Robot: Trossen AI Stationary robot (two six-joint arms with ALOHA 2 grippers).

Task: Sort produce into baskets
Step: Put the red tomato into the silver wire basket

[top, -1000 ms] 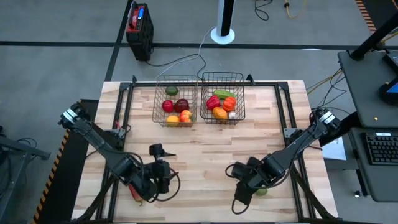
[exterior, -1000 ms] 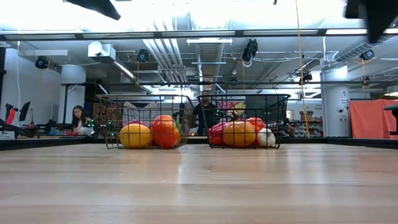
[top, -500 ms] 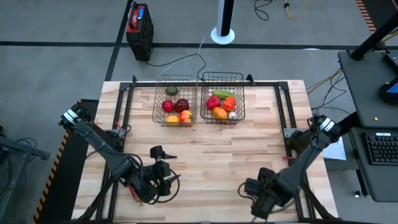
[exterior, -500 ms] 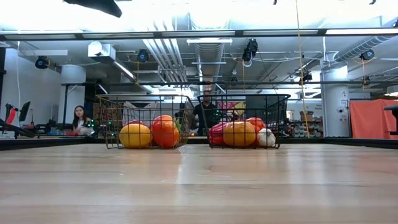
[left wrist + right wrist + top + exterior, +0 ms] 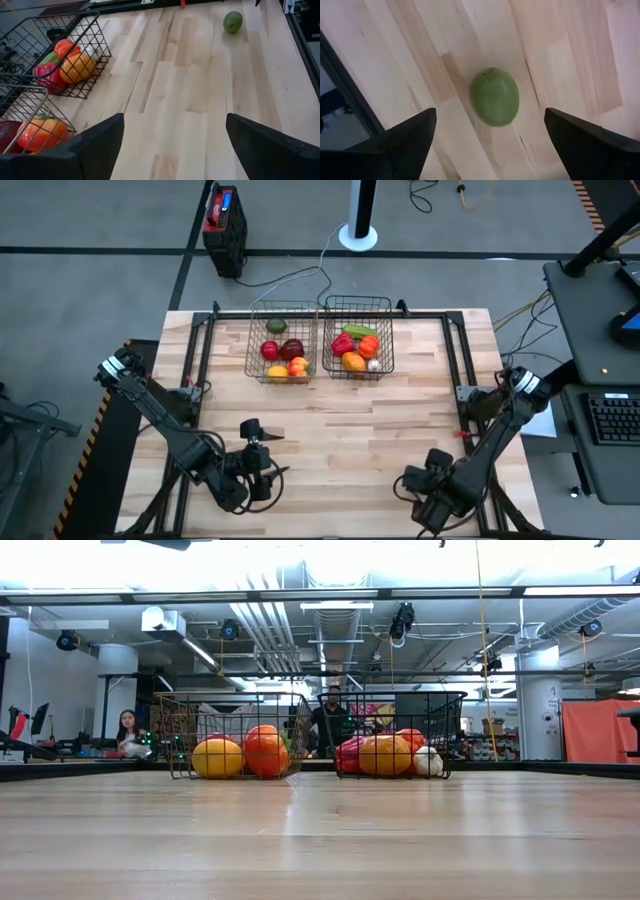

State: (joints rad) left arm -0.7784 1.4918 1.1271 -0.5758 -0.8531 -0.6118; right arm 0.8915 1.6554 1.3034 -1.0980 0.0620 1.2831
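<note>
Two wire baskets stand side by side at the table's far middle, the left one (image 5: 282, 340) (image 5: 235, 745) and the right one (image 5: 358, 337) (image 5: 395, 745). Both hold red, orange, yellow and green produce. One round green fruit (image 5: 494, 96) (image 5: 232, 22) lies on the wood near the table's near right corner. My right gripper (image 5: 489, 112) (image 5: 430, 498) hangs over it, pointing down and open, one finger on either side and both apart from it; it hides the fruit in the high view. My left gripper (image 5: 174, 120) (image 5: 262, 472) waits open at the near left, holding nothing.
Bare wood (image 5: 330, 430) stretches between the baskets and both grippers. A black and red box (image 5: 224, 220) and a white pole base (image 5: 358, 232) stand on the floor beyond the far edge. A desk with a keyboard (image 5: 610, 415) is at the right. A person (image 5: 128, 732) sits in the room behind.
My right gripper has swung toward the table's near right corner and gone down, stopping over the green fruit, which it now covers in the high view. Its fingers stay open. The fruit and the baskets have not moved.
</note>
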